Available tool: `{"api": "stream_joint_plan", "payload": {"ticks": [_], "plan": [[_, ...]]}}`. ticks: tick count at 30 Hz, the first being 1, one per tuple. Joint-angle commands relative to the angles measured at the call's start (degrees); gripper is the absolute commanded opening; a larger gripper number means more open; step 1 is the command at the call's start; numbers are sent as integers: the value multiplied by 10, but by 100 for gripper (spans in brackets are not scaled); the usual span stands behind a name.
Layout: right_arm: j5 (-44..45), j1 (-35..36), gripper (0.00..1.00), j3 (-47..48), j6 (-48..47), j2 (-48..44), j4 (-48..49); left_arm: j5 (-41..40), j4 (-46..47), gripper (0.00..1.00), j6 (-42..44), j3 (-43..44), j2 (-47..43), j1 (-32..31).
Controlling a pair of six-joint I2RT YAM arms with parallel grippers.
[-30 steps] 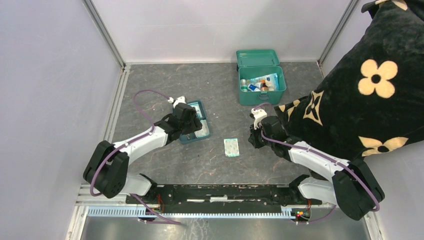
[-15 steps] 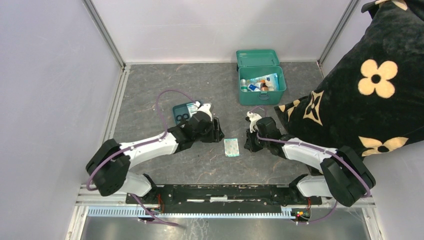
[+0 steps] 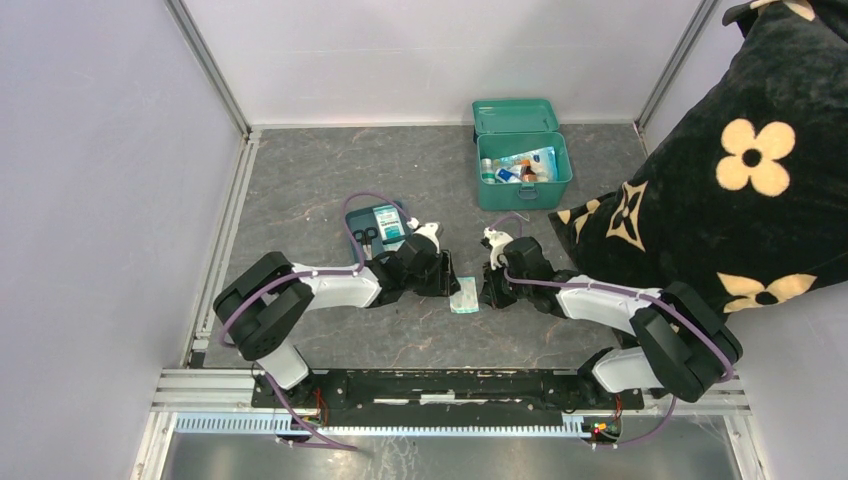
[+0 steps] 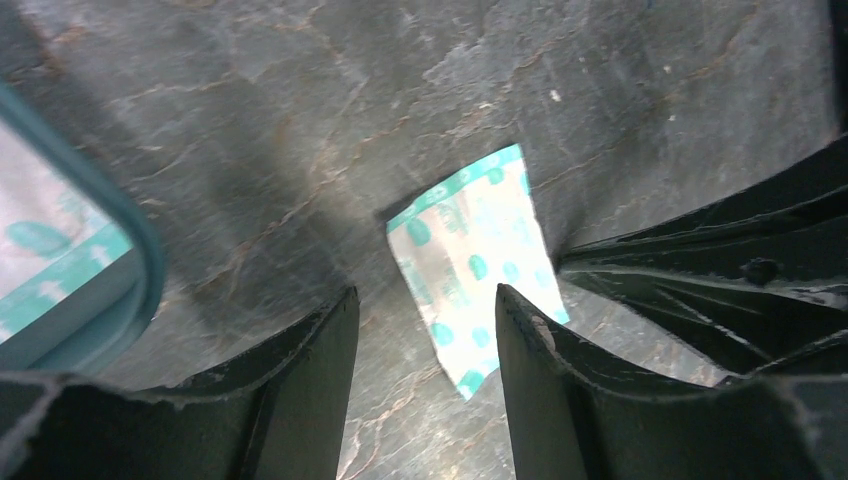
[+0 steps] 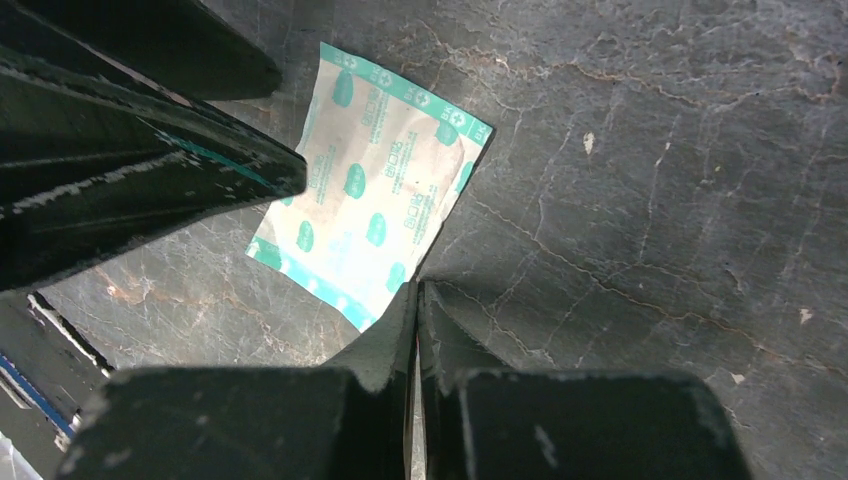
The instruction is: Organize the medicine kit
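The teal medicine kit (image 3: 523, 194) stands open at the back right with several packets and bottles inside. A small white plaster packet with teal dots (image 3: 464, 296) lies flat on the dark floor between my two grippers. My left gripper (image 3: 449, 279) is low at the packet's left side, open, with the packet (image 4: 475, 260) just ahead of its fingertips (image 4: 512, 305) and nothing between them. My right gripper (image 3: 489, 291) is shut, its joined tips (image 5: 418, 287) touching the packet's (image 5: 375, 195) right edge without holding it.
A shallow teal tray (image 3: 350, 218) with scissors and a packet lies behind the left gripper; its rim (image 4: 140, 250) shows at the left of the left wrist view. A large black flowered cushion (image 3: 740, 170) fills the right side. White walls enclose the floor.
My left gripper has swung right from over the tray down to the packet's left side. My right gripper has slid left to the packet's right edge.
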Motion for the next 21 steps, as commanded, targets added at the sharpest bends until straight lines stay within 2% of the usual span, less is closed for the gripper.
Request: {"api": "stream_joint_plan", "payload": {"ticks": [1, 8, 13, 21], "plan": [[9, 4, 5, 13, 2, 15, 14, 13, 38, 57, -29, -14, 34, -10], [14, 4, 5, 10, -1, 27, 17, 17, 61, 47, -44, -29, 69, -18], [16, 3, 5, 8, -1, 31, 18, 12, 60, 32, -43, -27, 71, -19], [28, 4, 5, 6, -4, 20, 13, -16, 28, 17, -30, -15, 58, -19]]}}
